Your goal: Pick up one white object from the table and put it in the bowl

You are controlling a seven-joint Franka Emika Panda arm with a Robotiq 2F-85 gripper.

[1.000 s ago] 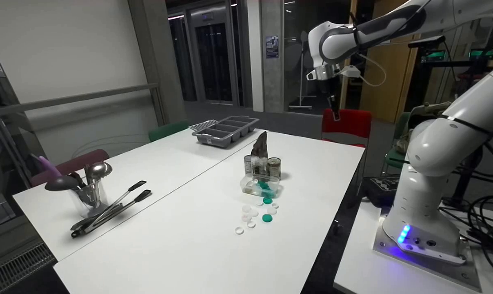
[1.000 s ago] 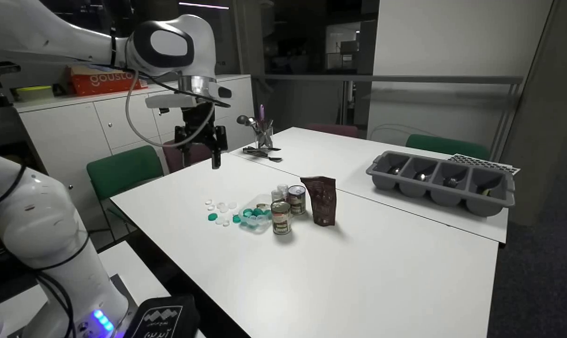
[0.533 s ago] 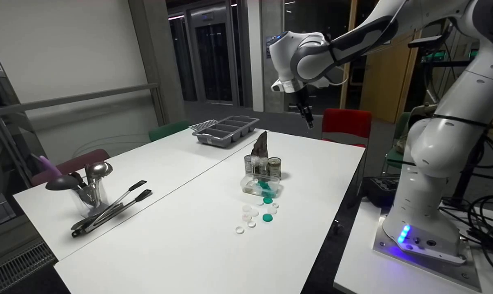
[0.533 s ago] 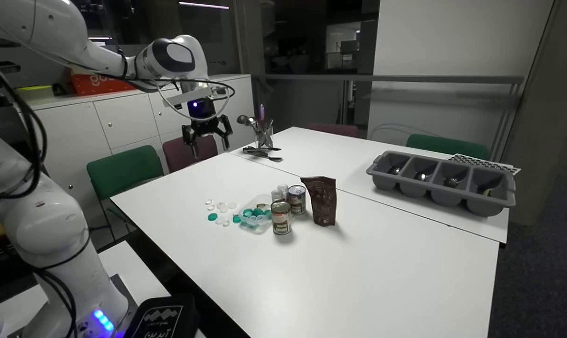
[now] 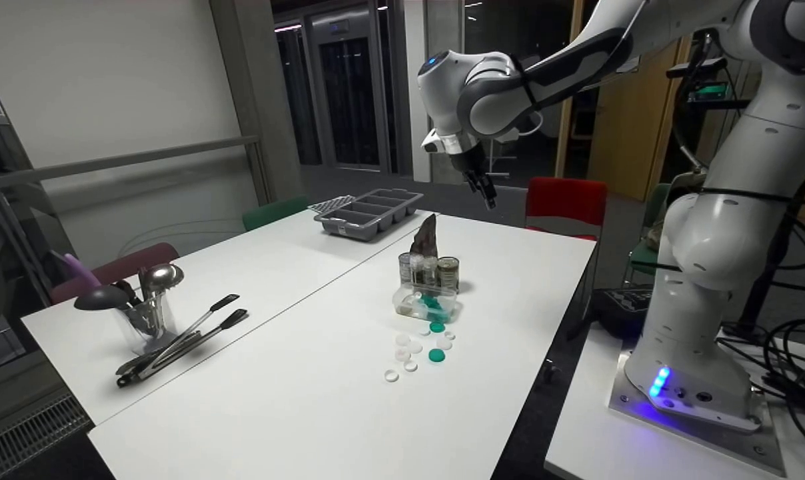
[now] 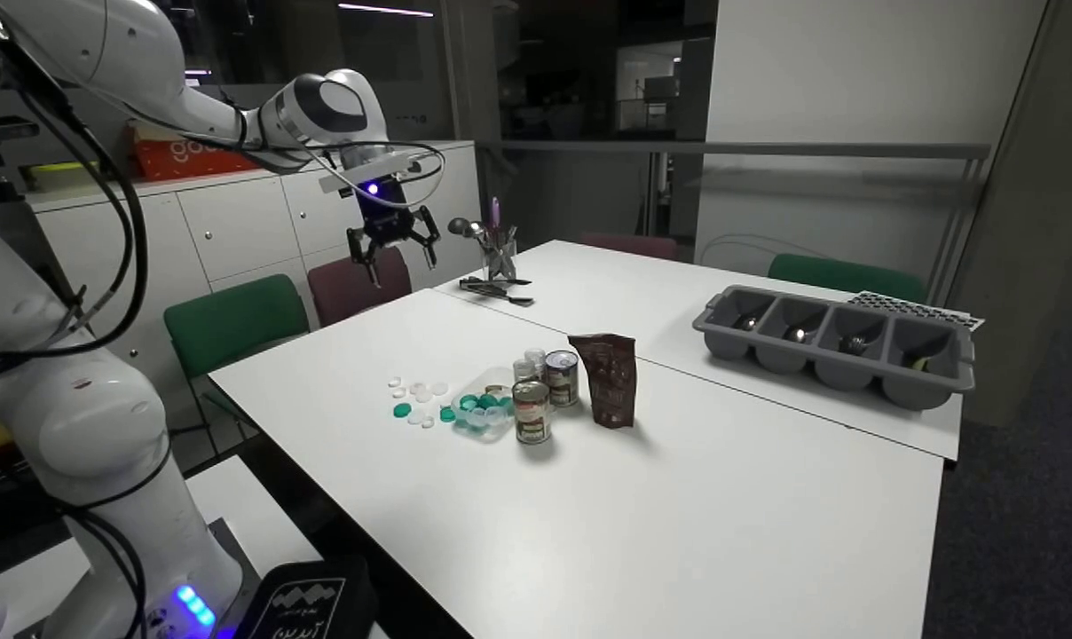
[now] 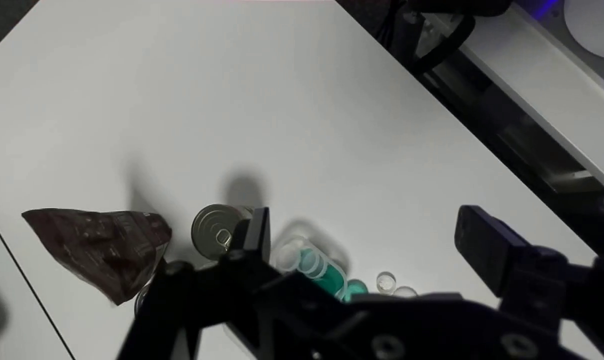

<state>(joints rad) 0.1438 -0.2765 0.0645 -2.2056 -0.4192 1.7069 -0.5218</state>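
- While the arm (image 5: pixel 769 153) reached in from the upper right of an exterior view, its gripper (image 5: pixel 489 204) hung in the upper half, just right of centre, farther left than it was a second earlier.
- Released, the gripper stood spread wide; in the wrist view the table (image 7: pixel 307 125) showed between its two tips.
- White caps (image 5: pixel 402 356) lay scattered at lower centre of an exterior view, on the table, with two green caps (image 5: pixel 436 355) among them.
- Just above them in that frame stood the clear box (image 5: pixel 451 303), with green caps inside.
- Caps and box had kept the same places over that second in both exterior views.
- Two cans (image 6: pixel 532 414) and a pouch (image 6: pixel 614 382) stood near the box around the centre of an exterior view, unmoved too; a grey tray (image 6: pixel 842 373) sat at middle right.
- Low in the wrist view, the gripper hid part of the box.
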